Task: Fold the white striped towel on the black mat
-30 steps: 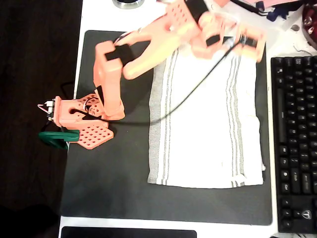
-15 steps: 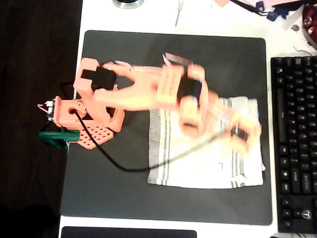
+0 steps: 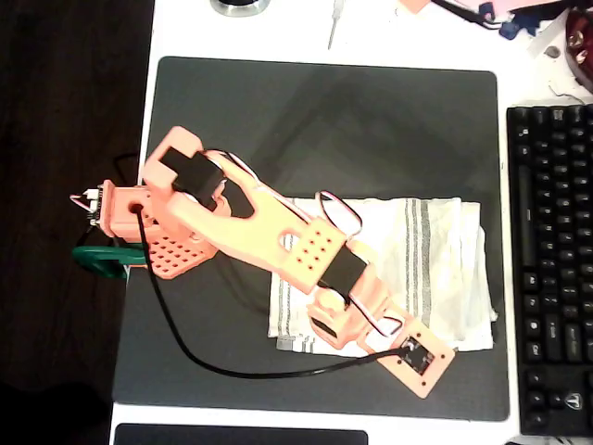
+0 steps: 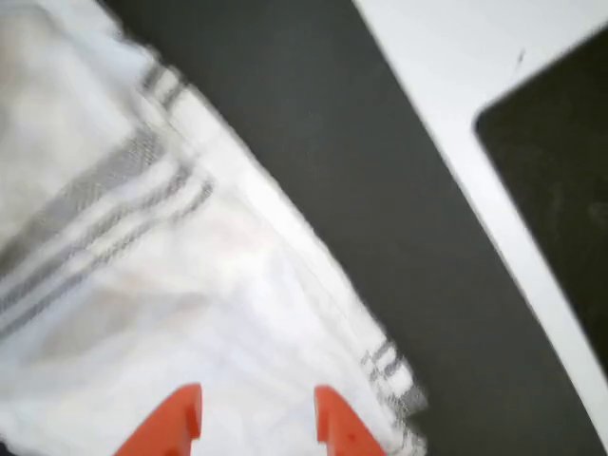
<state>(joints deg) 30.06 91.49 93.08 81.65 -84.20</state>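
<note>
Folded white striped towel (image 3: 435,269) on black mat (image 3: 324,120)

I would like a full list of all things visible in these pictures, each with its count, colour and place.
white striped towel: one, white with grey stripes, folded over on the lower right part of the mat
black mat: one, dark grey-black, covers most of the white table
table: one, white, under the mat
keyboard: one, black, right edge
clamp: one, green, beside the arm's base
cable: one, black, from base to gripper
arm: one, orange, reaching across the towel
gripper: one, orange fingers apart above the towel
</note>
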